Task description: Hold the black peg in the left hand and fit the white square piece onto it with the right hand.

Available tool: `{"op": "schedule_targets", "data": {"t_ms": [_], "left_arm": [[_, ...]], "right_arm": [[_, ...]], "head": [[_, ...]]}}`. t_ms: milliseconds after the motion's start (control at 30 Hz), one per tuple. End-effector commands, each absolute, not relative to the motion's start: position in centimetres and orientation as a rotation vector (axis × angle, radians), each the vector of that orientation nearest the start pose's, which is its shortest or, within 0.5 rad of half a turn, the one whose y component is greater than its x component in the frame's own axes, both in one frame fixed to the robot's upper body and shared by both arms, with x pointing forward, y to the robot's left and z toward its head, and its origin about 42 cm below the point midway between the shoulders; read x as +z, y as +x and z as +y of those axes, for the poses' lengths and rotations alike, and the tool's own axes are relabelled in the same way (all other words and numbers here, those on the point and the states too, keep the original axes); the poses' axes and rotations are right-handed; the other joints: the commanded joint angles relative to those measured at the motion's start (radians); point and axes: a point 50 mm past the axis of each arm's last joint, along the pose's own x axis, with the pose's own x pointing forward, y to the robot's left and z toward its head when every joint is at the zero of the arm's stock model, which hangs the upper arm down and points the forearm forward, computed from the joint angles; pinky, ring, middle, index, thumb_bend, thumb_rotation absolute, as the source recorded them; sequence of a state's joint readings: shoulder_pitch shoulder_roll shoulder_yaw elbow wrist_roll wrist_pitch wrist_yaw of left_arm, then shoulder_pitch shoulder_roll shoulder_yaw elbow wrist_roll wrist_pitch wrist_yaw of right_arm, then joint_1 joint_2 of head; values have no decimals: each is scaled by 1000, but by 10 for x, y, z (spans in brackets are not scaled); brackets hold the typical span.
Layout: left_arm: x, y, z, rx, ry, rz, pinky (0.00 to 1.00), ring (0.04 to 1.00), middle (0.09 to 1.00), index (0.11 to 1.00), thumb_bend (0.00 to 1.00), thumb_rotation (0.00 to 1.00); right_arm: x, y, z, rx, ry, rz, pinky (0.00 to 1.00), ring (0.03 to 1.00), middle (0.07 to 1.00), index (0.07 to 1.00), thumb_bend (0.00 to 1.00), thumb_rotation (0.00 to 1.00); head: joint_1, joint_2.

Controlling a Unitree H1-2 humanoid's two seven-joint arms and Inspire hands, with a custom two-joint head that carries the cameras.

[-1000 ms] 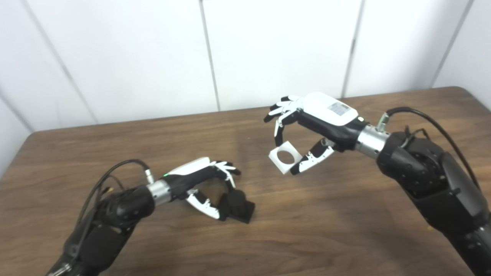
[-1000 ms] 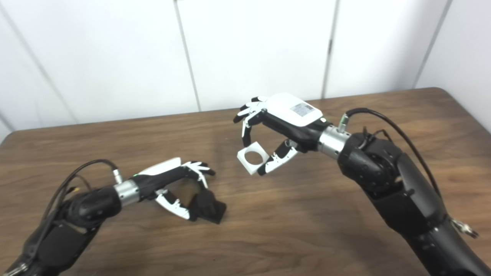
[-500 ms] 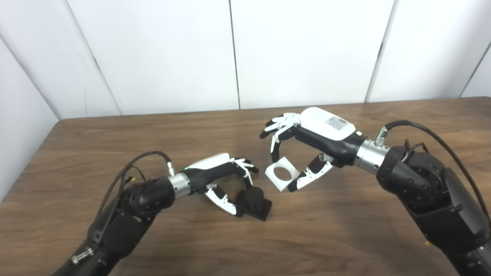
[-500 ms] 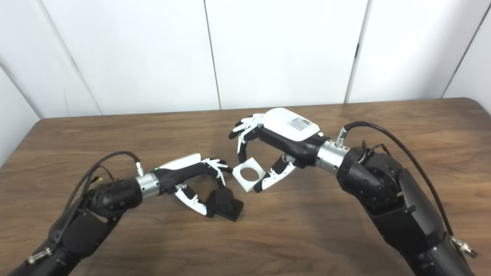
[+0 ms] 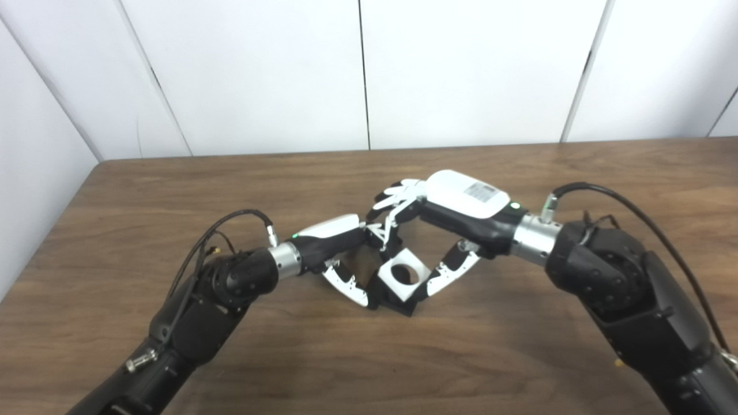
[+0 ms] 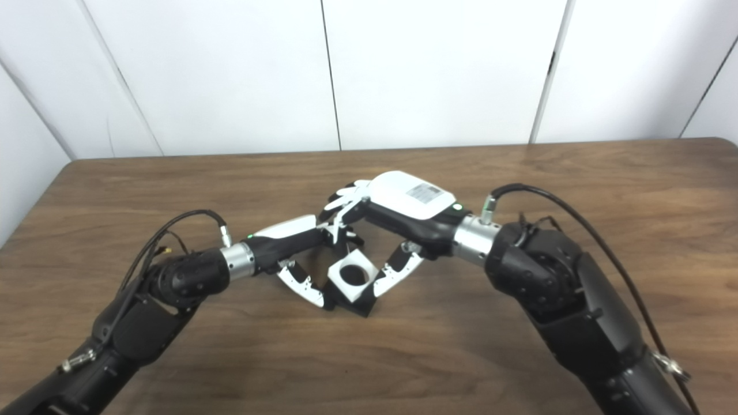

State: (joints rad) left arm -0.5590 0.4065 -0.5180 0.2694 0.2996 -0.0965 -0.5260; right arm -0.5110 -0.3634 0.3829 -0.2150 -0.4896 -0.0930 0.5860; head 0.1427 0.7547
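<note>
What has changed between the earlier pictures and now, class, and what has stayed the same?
The right hand carried the white square piece leftward and down to just above the black peg in the left hand; the camera also shifted. Both grips stayed shut, and the peg's base stayed on the table.

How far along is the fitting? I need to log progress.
Done: left hand grips the black peg on the table; right hand holds the white square piece. In hand: the piece sits over the peg. Left: seating, which I cannot confirm.
</note>
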Motion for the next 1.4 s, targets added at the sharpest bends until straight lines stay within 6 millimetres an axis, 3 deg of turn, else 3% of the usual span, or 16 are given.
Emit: {"op": "schedule_targets", "data": {"t_ms": [0, 500, 1067, 1367], "left_arm": [[124, 391, 176, -1086, 972, 90, 998, 989, 915, 489, 517, 78], [124, 387, 174, -1092, 962, 88, 996, 996, 923, 490, 517, 79], [124, 384, 174, -1088, 957, 92, 994, 992, 921, 489, 517, 78], [125, 384, 178, -1087, 963, 90, 986, 981, 916, 489, 518, 77]], "right_arm": [[289, 371, -146, 829, -1115, -641, 925, 893, 816, 479, 519, 142], [269, 385, -139, 845, -1113, -570, 936, 898, 825, 480, 518, 140], [267, 395, -141, 827, -1117, -525, 942, 900, 831, 481, 518, 142], [265, 398, -147, 812, -1118, -511, 895, 894, 827, 481, 516, 142]], "head": [[3, 1], [11, 7], [10, 16], [12, 19]]}}
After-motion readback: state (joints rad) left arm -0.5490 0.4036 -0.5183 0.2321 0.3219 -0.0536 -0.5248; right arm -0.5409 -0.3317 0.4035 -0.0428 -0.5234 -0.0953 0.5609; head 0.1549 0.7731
